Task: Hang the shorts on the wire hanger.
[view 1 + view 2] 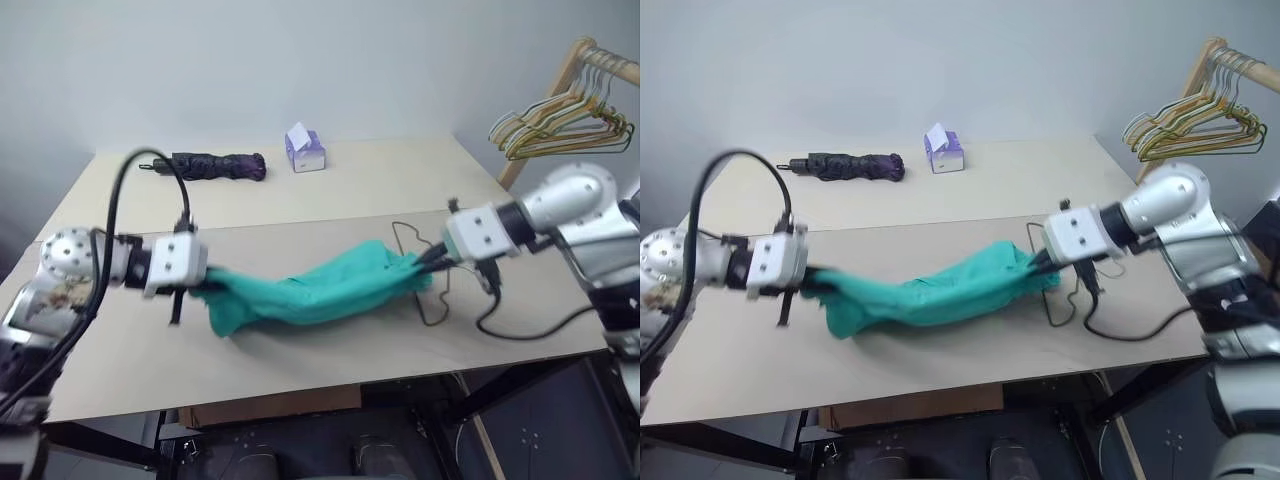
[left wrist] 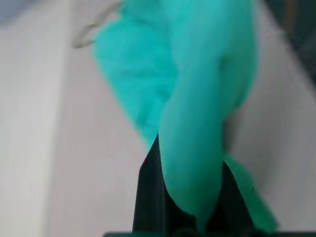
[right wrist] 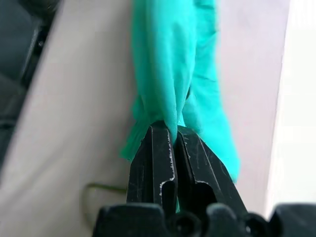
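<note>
The left claw is nearest, low on the left over the bench's near half, its black fingers clamped on one end of the shorts. The teal cloth bunches thickly between the fingers and runs off to the right as a twisted band, sagging in the middle close over the bench. At its far right end the right claw is pinched tight on the other end, the two black fingers pressed together with a thin fold of fabric caught between them.

Under and just beside that right end lies the wire hanger, thin and dull, flat on the bench, part of it hidden by the cloth.

Farther back on the far half of the bench, a dark purple folded umbrella lies to the left and a small tissue box stands near the middle. At the far right, off the bench, a bunch of coloured hangers hangs from a wooden rack.
</note>
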`<move>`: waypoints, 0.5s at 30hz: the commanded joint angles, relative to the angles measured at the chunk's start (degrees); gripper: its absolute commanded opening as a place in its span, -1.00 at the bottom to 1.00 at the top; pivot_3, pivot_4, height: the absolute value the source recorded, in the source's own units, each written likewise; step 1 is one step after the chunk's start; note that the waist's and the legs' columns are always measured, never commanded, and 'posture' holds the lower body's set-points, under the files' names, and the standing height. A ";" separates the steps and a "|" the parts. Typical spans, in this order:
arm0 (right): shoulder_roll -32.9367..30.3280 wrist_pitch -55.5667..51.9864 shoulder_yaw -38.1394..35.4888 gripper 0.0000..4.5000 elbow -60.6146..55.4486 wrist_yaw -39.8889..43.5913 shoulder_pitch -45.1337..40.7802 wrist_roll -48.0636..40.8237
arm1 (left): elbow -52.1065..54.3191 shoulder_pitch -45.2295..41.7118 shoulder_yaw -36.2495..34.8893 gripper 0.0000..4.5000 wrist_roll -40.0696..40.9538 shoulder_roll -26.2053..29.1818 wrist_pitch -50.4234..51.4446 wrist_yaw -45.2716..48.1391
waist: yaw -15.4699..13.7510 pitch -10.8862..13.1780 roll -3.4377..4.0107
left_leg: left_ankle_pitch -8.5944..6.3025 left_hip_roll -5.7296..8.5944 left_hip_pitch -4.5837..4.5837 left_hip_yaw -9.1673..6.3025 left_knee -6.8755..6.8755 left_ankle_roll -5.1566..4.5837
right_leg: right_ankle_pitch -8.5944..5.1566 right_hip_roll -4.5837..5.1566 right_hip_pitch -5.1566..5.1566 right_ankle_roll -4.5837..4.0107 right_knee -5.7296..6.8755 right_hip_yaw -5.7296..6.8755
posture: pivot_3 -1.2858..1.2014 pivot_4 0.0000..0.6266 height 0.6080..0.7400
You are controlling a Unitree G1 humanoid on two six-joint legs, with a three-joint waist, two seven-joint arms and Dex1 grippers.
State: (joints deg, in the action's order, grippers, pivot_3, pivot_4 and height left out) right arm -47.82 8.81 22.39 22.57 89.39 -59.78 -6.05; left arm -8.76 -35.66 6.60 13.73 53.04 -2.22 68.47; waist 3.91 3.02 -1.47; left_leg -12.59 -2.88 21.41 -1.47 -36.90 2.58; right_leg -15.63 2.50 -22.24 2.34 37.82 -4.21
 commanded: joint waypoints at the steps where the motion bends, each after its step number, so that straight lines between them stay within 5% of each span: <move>1: 6.19 10.81 2.51 -1.00 22.36 -11.92 -15.09 13.08 | -18.11 -16.53 1.34 -0.99 -14.02 -4.35 -3.44 -16.73 | 0.02 0.00 0.00 | 0.00 0.03 -0.02 -0.03 -0.03 0.00 | 0.20 0.01 0.01 -0.34 0.07 0.00 | 0.07 -1.00 1.00; 5: 13.37 10.98 9.93 -1.00 43.31 -55.37 -30.23 33.07 | -42.85 -38.31 4.21 -0.99 -27.83 -10.15 -6.64 -45.41 | -0.16 -0.03 -0.05 | 0.00 0.10 0.58 -0.11 0.00 0.01 | 0.26 0.07 -0.67 -0.44 0.25 0.01 | 0.08 -1.00 1.00; 9: 16.78 7.05 9.73 -1.00 51.04 -88.00 -36.56 39.08 | -56.24 -50.48 4.50 -0.99 -33.74 -12.50 -10.96 -68.80 | -1.24 -0.04 -0.06 | 0.20 0.11 2.02 -0.04 0.10 0.35 | 0.31 0.12 -2.46 -0.51 1.00 -0.17 | 0.08 -1.00 1.00; 12: 16.58 9.27 8.22 -1.00 52.18 -100.91 -37.37 40.34 | -58.78 -52.87 4.18 -0.99 -35.16 -13.06 -16.40 -76.45 | -1.88 -0.04 -0.06 | 0.38 0.14 2.51 0.11 0.31 0.65 | 0.31 0.12 -3.17 -0.51 1.16 -0.43 | 0.08 -1.00 1.00; 15: 15.51 13.41 7.72 -1.00 52.29 -102.09 -35.56 40.46 | -58.50 -51.19 5.00 -0.99 -36.31 -13.03 -21.83 -76.26 | -2.60 -0.03 -0.05 | 0.37 0.17 2.63 0.14 0.34 0.63 | 0.31 0.13 -3.19 -0.50 1.02 -0.43 | 0.06 -1.00 1.00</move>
State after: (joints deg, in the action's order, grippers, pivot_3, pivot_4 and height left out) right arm -29.18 21.15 32.53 72.73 -10.75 -95.80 34.69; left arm -67.07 -86.70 12.52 -22.37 37.75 -21.63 -5.97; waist 1.30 2.99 -1.52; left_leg -12.22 -2.68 24.04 -1.34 -36.59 3.20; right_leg -15.32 2.63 -25.37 1.84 38.79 -4.63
